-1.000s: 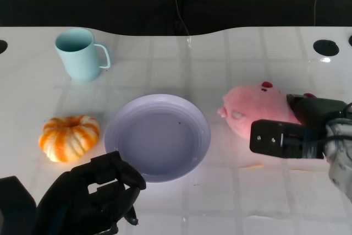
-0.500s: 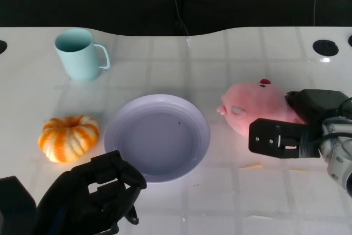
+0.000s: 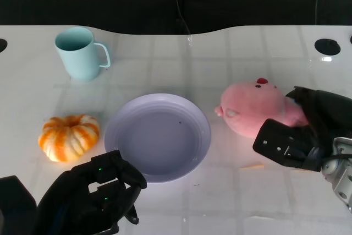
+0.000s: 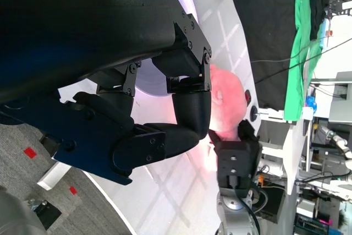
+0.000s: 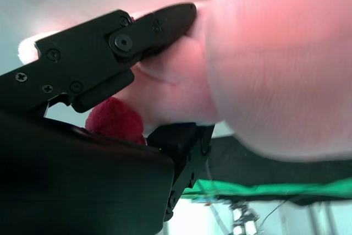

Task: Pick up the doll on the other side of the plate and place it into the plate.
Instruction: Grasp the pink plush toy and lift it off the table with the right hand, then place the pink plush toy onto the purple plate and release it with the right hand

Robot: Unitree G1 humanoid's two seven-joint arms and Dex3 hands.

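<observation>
Doll: the pink plush doll [image 3: 258, 107] lies on the white table [image 3: 231, 53], right of the plate, apart from its rim.
Right hand: the black right hand [image 3: 300, 130] grasps the doll's rear end, fingers [image 5: 148, 31] pressed into the plush.
Left hand: the black left hand [image 3: 91, 196] is clenched on nothing, at the near table edge.
Plate: the shallow lavender plate [image 3: 158, 136] holds nothing.
Open room: bare table between doll and plate.
Around: the orange striped pumpkin [image 3: 69, 137] left of the plate; the pale blue mug [image 3: 80, 53] far left.
</observation>
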